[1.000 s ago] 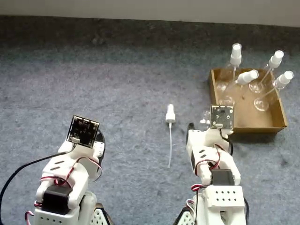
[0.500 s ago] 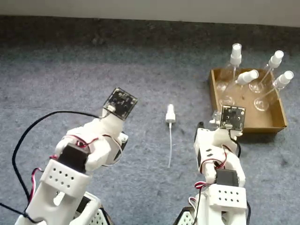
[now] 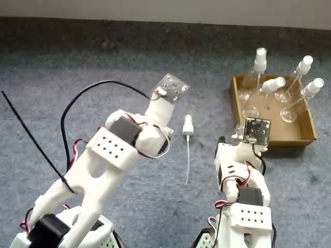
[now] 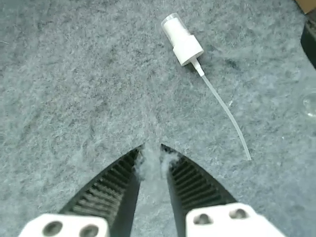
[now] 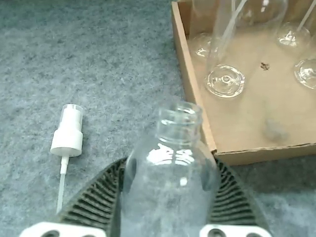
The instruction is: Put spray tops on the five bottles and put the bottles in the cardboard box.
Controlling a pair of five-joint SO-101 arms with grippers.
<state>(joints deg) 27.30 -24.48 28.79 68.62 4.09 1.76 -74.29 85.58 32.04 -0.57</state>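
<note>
Grey felt worktop (image 3: pixel 103 77) is carrying the last loose spray top (image 3: pixel 187 125), its head lying toward 12 o'clock and its thin tube trailing to 6 o'clock. The left pincer (image 4: pixel 151 148) is hovering near it, jaws drawn nearly together and holding nothing. By my judgement it should be opening wider, then closing across the white collar rather than the limp tube.

The right pincer (image 5: pixel 170 170) is gripping the uncapped bottle (image 5: pixel 174 148) at 3 o'clock of the top, beside the cardboard box (image 3: pixel 287 141), where four capped bottles (image 3: pixel 272 85) are sitting. It needs holding steady for threading.

Clear glass is blurring the bottle's outline, its base is running out of the wrist picture, and from above the wrist is hiding most of it.
</note>
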